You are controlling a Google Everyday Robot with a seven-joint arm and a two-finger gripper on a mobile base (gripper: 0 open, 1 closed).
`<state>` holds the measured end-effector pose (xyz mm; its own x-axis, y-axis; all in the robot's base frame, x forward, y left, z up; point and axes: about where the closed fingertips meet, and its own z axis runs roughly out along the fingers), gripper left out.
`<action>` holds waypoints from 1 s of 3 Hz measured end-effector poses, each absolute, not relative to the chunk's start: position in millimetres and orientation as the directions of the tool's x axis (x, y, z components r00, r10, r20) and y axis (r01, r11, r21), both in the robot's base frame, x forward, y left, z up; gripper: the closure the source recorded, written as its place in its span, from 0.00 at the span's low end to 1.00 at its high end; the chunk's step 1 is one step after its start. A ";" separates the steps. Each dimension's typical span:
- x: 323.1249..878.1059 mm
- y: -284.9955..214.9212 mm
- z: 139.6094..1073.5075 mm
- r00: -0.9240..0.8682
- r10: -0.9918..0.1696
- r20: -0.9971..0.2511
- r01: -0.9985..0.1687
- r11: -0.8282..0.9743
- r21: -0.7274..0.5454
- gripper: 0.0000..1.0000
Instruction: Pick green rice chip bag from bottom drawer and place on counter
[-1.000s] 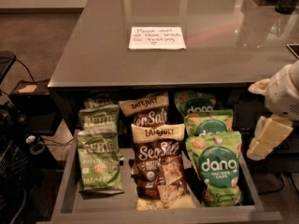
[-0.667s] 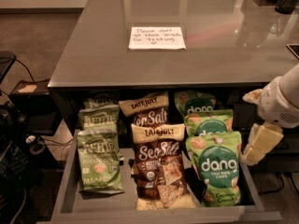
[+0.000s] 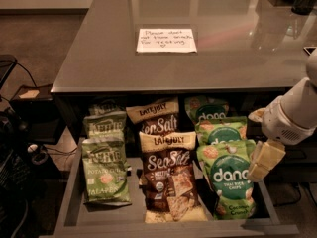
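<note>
The wide, dark grey bottom drawer [image 3: 69, 197] stands pulled open. Olive-green Kettle potato chip bags [image 3: 105, 170] fill its left column, and brown-and-cream Late July bags [image 3: 168, 175] fill its middle. The bright green glossy rice chip bag [image 3: 230, 182] lies at the drawer's front right, with similar bags stacked behind it. Over the drawer's right wall the white arm [image 3: 294, 115] angles down. Its gripper [image 3: 255, 145] hangs just beside that bag, cream fingers [image 3: 267, 158] spread apart and holding nothing. Above the drawer, the glossy grey counter [image 3: 99, 63] spreads wide around a white paper note [image 3: 166, 40].
</note>
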<state>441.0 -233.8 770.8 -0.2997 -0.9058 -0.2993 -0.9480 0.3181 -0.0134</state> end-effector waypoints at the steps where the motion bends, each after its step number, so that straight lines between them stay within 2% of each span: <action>1: 440.5 -232.3 752.2 -0.312 -0.901 -0.300 -0.947 0.321 0.022 0.00; 3: 444.2 -232.9 724.8 -0.314 -0.899 -0.306 -0.948 0.312 0.058 0.00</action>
